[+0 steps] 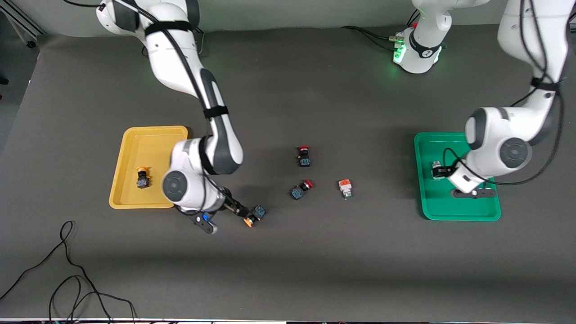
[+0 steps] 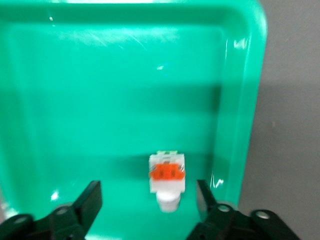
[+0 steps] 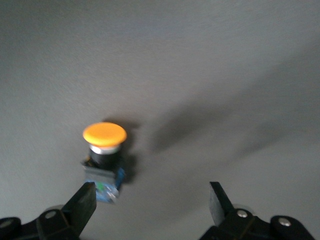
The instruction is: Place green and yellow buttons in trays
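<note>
With the right gripper [image 3: 150, 200] low over the tabletop [image 1: 315, 261], jaws apart beside the yellow-capped button [image 1: 253, 216] lying near the yellow tray [image 1: 135, 139], centre them over its black body before closing; the left gripper [image 2: 149, 200] hangs, jaws apart, over the white button [image 2: 167, 177] in the green tray [image 2: 240, 100].

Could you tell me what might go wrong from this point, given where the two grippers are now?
1. The right gripper is open with the yellow-capped button next to one finger, not centred. Closing now could knock the button away instead of gripping it.
2. The left gripper is open over the green tray, low around the white button lying in it. Rising crookedly might drag the button.
3. Two red-capped buttons lie near the white button on the table; a wrong pick is possible.
</note>
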{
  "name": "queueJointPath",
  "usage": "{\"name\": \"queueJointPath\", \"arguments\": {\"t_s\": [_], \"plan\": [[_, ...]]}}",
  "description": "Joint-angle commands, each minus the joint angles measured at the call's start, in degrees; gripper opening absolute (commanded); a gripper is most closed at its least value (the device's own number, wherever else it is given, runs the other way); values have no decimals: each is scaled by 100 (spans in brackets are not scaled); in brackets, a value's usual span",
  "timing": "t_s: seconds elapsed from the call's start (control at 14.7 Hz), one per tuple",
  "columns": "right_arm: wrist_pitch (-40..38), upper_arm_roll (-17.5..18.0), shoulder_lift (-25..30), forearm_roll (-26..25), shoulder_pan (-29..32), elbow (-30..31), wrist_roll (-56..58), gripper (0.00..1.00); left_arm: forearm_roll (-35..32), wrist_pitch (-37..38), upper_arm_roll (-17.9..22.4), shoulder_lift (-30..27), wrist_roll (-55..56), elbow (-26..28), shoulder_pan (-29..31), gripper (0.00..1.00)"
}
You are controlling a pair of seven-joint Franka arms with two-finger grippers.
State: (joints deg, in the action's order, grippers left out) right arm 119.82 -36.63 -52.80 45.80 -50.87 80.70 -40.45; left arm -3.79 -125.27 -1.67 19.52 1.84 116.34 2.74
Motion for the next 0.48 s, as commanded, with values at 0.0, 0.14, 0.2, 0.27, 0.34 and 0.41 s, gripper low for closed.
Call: {"name": "queueJointPath", "arguments": {"t_s": [0.0, 0.14, 0.2, 0.27, 0.34, 0.41], "plan": [[426, 295, -459, 148, 148, -581, -498, 100, 18, 1422, -61, -220, -219, -1048, 78, 100], [735, 384, -625, 157, 148, -678, -656, 100, 97, 1899, -96, -203, -211, -1621, 8, 100], [762, 428, -722, 148, 148, -731, -683, 99, 219, 1961, -105, -203, -159, -1762, -27, 100], [771, 446, -766, 140, 148, -749, -692, 92, 351, 1980, -166, -203, -80, -1824, -97, 100], [788, 455, -819, 140, 148, -757, -692, 78, 404, 1980, -262, -203, -9, -1877, -202, 100], [832, 455, -828, 148, 156, -757, -718, 57, 405, 1962, -324, -203, 157, -1895, -334, 100]]}}
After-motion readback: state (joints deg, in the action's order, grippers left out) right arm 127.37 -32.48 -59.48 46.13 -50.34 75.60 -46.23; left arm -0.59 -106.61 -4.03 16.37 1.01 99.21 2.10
